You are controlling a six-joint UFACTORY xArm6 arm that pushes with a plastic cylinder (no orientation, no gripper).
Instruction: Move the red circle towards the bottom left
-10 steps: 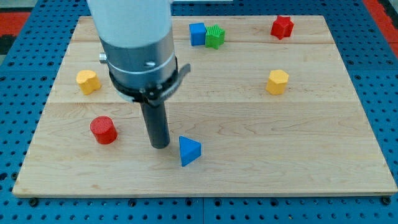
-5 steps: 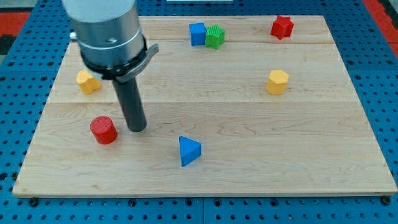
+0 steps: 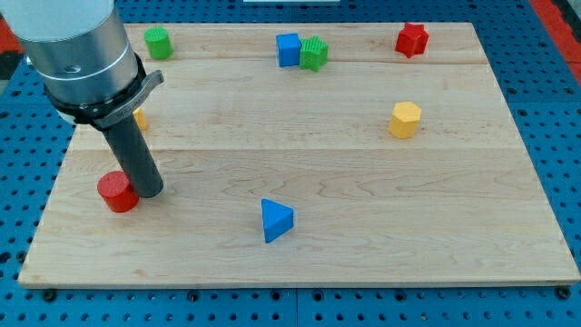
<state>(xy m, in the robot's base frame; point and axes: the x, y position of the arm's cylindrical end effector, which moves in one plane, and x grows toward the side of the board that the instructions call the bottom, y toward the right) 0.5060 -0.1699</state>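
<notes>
With no claw to open or close, my tip (image 3: 151, 193) presses the right side of the red circle (image 3: 118, 192) at the frame's lower left; it looks light, rigid, slippery, so push through its centre.

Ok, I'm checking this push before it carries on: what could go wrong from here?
My tip touches the red circle on its right side, so the push may send it left rather than down-left. The circle is already near the board's left edge and could slide off. The arm partly hides the yellow block.
</notes>
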